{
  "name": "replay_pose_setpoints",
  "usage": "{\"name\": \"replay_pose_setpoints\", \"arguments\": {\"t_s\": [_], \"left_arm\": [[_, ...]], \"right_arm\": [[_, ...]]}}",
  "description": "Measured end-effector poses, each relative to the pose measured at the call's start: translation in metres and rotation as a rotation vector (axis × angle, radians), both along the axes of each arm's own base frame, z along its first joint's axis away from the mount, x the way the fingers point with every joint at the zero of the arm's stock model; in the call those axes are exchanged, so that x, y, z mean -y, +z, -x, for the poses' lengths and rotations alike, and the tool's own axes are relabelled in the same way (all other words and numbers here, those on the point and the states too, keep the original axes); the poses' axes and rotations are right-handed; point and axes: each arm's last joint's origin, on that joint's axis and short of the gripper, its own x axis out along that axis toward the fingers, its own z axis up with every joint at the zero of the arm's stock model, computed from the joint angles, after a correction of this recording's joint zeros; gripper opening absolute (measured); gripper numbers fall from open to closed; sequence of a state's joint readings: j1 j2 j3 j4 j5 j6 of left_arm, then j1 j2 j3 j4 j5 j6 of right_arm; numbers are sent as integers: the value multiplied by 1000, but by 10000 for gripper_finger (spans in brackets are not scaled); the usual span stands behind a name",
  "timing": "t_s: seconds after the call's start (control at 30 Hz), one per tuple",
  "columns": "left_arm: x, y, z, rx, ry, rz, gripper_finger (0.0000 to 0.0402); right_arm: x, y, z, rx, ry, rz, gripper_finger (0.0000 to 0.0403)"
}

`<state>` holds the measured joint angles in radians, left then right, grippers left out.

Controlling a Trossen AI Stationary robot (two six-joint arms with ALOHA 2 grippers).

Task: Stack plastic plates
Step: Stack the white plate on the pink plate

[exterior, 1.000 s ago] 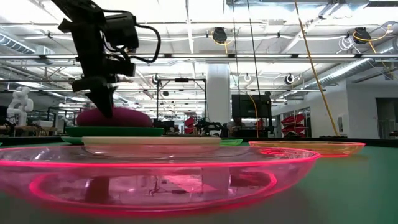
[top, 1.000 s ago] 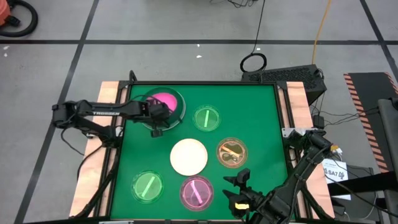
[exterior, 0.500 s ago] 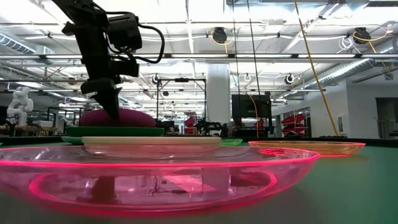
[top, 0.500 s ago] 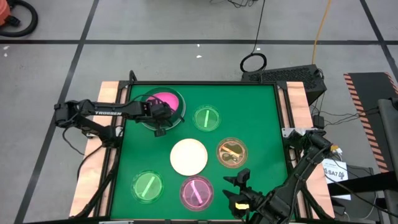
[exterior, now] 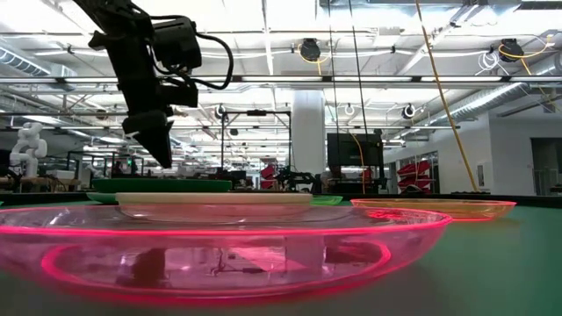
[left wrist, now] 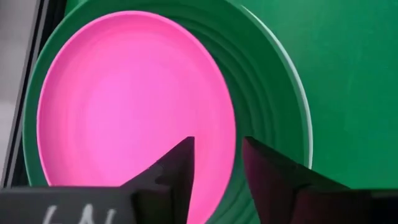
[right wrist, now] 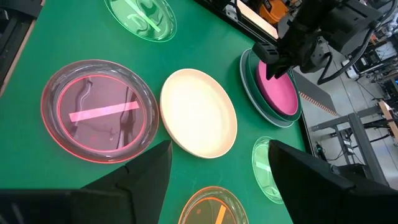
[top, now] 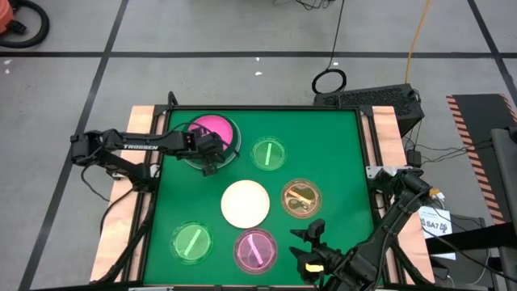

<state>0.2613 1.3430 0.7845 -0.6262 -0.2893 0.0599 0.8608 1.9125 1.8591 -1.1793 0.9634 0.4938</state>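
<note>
Hot-pink plate lies in the dark-green plate, upper left.
Left hand (top: 212,166) hovers over the hot-pink plate (top: 212,129) inside the dark-green plate (top: 233,145), fingers parted, holding nothing; right hand (top: 309,245) waits open, lower right.

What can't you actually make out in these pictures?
- High view: the dark-green plate, partly hidden by the hot-pink plate and the left end effector.
- Low view: plates behind the see-through pink plate show only as edges.
- High view: right end effector, too small.
</note>
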Motion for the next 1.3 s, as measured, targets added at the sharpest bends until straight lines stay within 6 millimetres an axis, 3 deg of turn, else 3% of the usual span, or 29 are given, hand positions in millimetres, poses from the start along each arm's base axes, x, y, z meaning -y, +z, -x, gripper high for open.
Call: {"name": "replay_pose_setpoints", "arguments": {"t_s": [0.23, 0.5, 0.8, 1.3], "left_arm": [[20, 1, -5, 43, 22, 37, 147], [81, 4, -16, 135, -174, 65, 147], [142, 7, -10, 192, -424, 89, 147], [193, 9, 7, 212, -724, 75, 147]], "right_arm": [[0, 0, 0, 0, 0, 0, 258], [0, 0, 0, 7, -10, -13, 258], [0, 0, 0, 7, -10, -13, 258], [1, 0, -1, 7, -12, -14, 258]]}}
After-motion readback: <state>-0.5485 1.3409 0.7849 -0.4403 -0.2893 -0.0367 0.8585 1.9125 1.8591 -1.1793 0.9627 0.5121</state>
